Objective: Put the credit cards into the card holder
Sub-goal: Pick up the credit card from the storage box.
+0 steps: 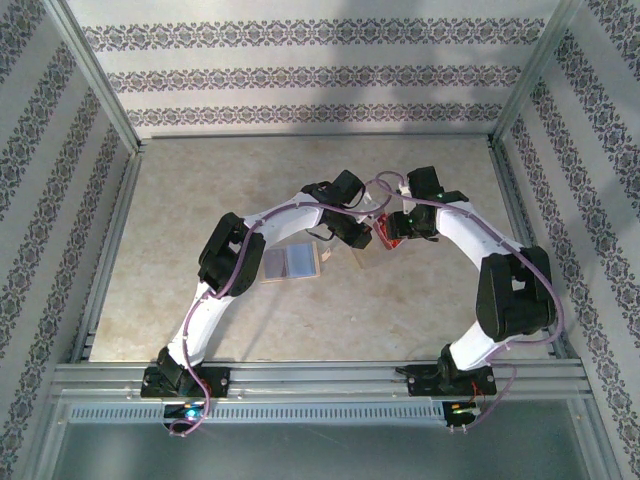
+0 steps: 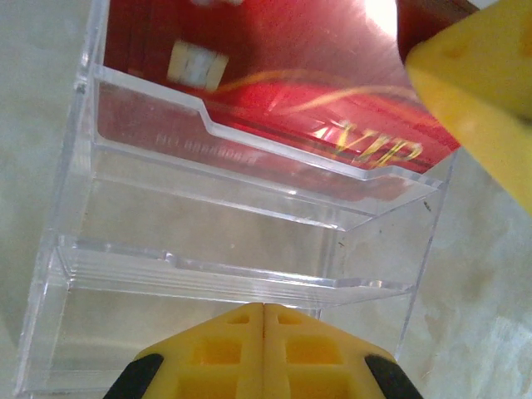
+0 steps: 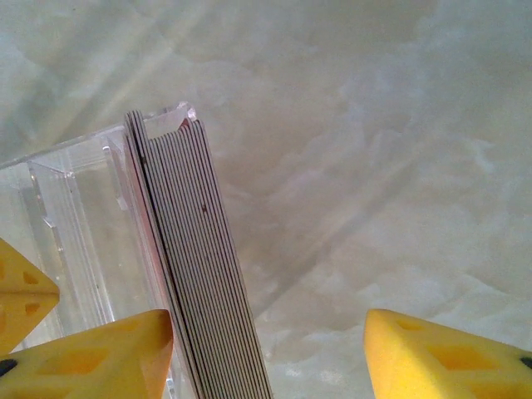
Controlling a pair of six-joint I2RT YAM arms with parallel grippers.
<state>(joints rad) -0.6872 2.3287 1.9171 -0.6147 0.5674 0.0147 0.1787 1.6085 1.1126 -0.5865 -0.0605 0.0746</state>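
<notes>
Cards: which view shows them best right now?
Left wrist: the cards stand in the clear case, front face large, red with gold lettering. Right wrist shows the cards edge-on as a stack. Top view gives a small red patch between the arms.

Glossy red plastic on the credit cards, mirror-bright under the light, with metallic gold lettering; dull grey along the stacked edges. Clear hard plastic for the case, smooth and shiny. Matt yellow plastic, slightly grainy, on the left gripper and right gripper. Smooth beige marbled table with a soft sheen. Brushed metal rails at the near edge. Matt patterned walls.
</notes>
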